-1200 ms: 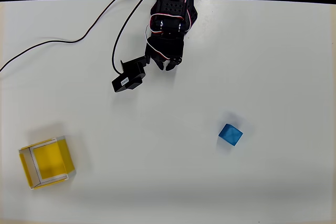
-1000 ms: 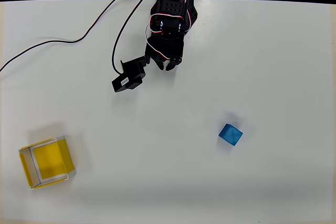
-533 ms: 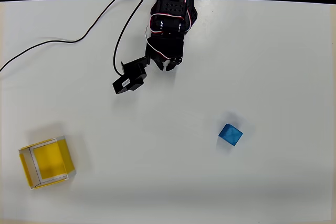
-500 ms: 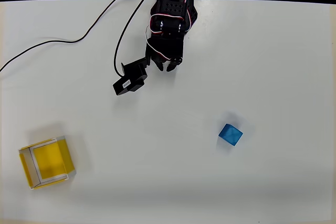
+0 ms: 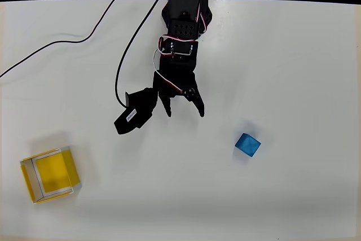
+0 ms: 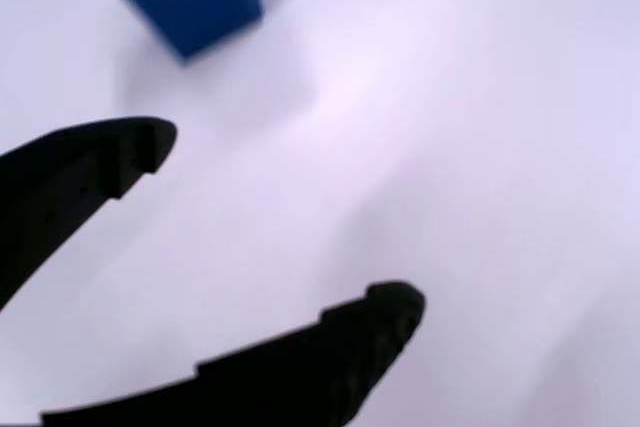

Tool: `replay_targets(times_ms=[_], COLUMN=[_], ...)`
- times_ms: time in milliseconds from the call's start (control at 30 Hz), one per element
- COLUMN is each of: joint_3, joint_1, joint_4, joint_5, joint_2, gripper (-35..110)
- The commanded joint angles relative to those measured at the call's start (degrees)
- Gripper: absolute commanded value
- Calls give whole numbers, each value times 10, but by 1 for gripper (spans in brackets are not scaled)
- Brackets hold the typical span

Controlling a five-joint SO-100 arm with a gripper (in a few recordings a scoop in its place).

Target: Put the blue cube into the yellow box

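Blue cube [image 5: 247,144] on white table [image 5: 293,55]; gripper [image 5: 185,109] agape, empty; yellow box [image 5: 49,175] far left

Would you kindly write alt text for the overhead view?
A black robot arm's open hand hovers over a white table, up-left of the blue cube. The yellow box sits empty near the lower-left corner.

White table [image 5: 304,55] — blue cube [image 5: 247,144], yellow box [image 5: 49,175]
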Motion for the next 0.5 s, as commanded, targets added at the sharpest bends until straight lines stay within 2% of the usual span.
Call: replay_targets(times_ms=[0, 467], joint_3=[-71, -182], joint_1=[-27, -158], joint_4=[-244, -481], joint_5=[-5, 28], joint_2=[-81, -323], gripper=[44, 57])
